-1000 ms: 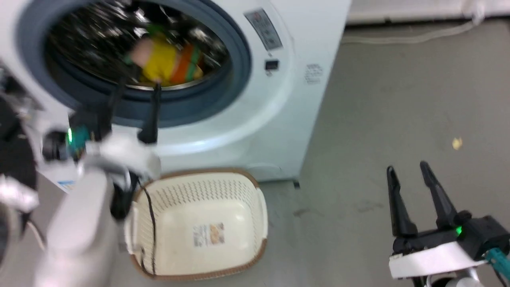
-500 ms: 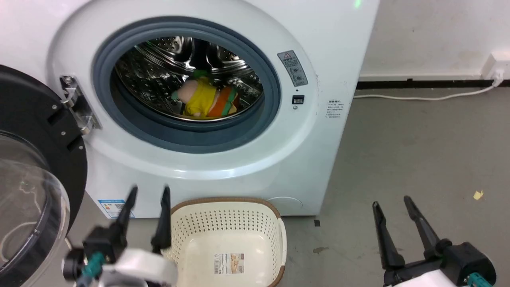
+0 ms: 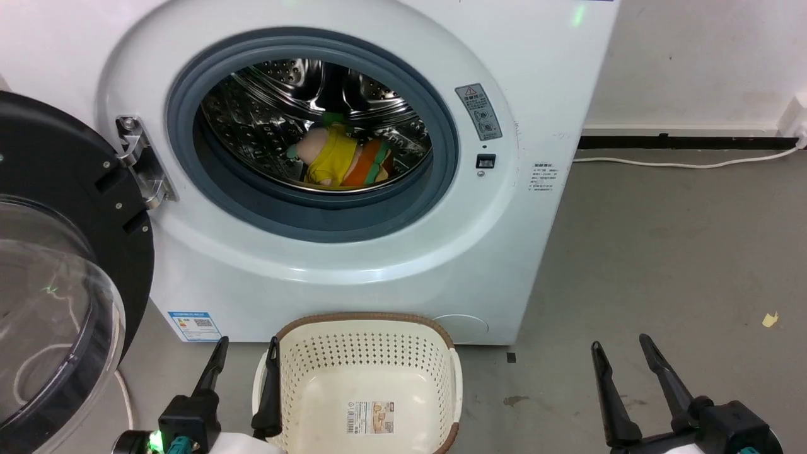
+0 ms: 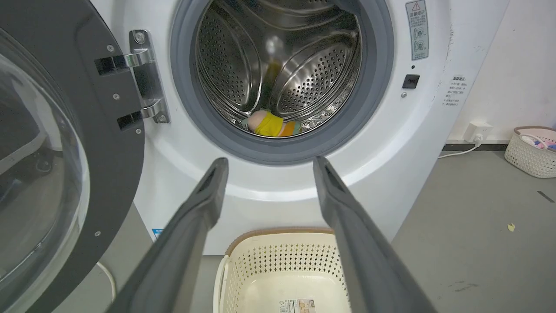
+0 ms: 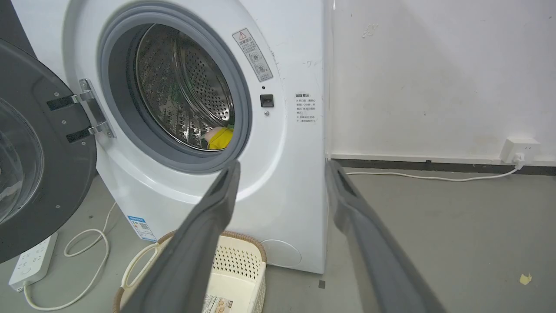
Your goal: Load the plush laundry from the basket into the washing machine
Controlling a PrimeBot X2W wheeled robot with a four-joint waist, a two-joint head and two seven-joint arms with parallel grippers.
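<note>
Now left gripper [image 3: 248, 343] and right gripper [image 3: 620, 343] face the washing machine [image 3: 353, 277] (both spread).

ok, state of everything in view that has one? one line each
washing machine: door wide open
plush laundry: lying in the drum
basket: upright, no laundry inside
left gripper: fingers open, holding nothing
right gripper: fingers open, holding nothing
wall socket: plug in it
</note>
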